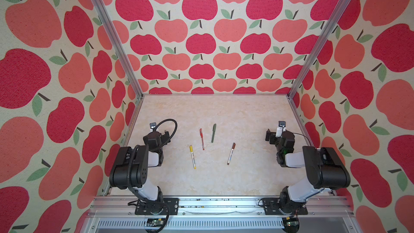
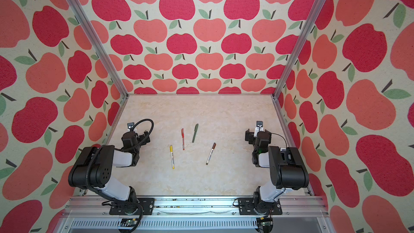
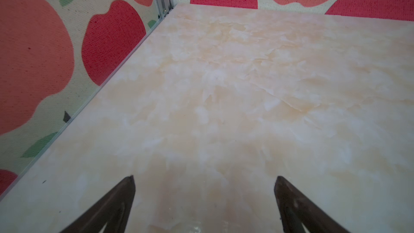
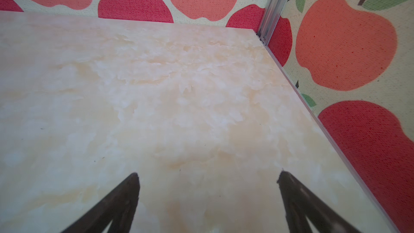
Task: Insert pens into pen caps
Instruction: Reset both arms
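Lying in a loose group near the middle of the marbled counter are four pens, none touching another. The yellow pen is nearest the left arm and the red pen is a little farther back. The dark green pen lies beside the red one, and the brown-tipped pen lies toward the right arm. The yellow cap, red cap and brown cap sit on their pens' far ends; the green pen's cap cannot be told from its barrel at this size. The left claw and right claw are spread wide over bare counter, gripping nothing, with only their dark fingertips in frame. From above, their fingers are hard to make out against the black wrists.
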You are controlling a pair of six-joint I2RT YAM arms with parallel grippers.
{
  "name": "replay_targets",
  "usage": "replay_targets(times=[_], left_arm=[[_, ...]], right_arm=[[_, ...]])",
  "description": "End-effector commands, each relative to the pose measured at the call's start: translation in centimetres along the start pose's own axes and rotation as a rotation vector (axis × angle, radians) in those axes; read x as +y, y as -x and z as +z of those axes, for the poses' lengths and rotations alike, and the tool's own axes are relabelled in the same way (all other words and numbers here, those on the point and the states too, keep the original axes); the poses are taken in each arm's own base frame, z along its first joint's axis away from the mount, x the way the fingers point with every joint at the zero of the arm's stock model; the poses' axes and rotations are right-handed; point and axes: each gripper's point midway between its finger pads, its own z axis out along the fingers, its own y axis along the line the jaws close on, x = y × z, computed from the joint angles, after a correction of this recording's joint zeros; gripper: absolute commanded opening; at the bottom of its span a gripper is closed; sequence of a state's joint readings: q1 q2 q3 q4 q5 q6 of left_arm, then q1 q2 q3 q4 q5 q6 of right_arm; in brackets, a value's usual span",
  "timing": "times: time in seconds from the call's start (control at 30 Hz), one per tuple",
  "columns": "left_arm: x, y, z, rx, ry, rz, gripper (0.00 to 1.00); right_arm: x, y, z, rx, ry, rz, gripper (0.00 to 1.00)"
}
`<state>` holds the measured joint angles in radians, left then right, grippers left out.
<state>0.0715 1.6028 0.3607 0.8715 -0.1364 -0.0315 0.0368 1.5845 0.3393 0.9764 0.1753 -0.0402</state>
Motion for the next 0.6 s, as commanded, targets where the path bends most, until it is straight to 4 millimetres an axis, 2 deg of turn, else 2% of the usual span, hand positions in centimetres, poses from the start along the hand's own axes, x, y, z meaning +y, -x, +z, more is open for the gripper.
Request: replay_targets(times=[0.0, 0.07, 0.27, 0.37, 0.57], left_arm=[[-0.8, 3.0, 0.3, -0.107, -0.061, -0.013, 0.99], [-0.8, 2.5, 0.2, -0.081, -0.061, -0.015, 0.99], [-0.8, 2.9, 0.2, -0.103, -0.058, -0.011, 0.99], [-0.8, 2.8, 0.2, -0.096, -0.058, -0.010, 0.99], [-0.8, 2.9, 0.2, -0.102, -0.056, -0.009, 0.99]], right_arm=[[1.2, 1.5, 0.1, -0.055, 0.074, 0.024, 0.99], [1.3, 1.6, 0.1, -0.058, 0.071, 0.020, 0.99], [1.9, 1.6, 0.2, -0.050, 0.093, -0.001, 0.99], [2.7, 1.5, 0.5, -0.031, 0.146, -0.017, 0.99], [2.7, 1.6, 0.3, -0.045, 0.143, -0.016, 0.99]])
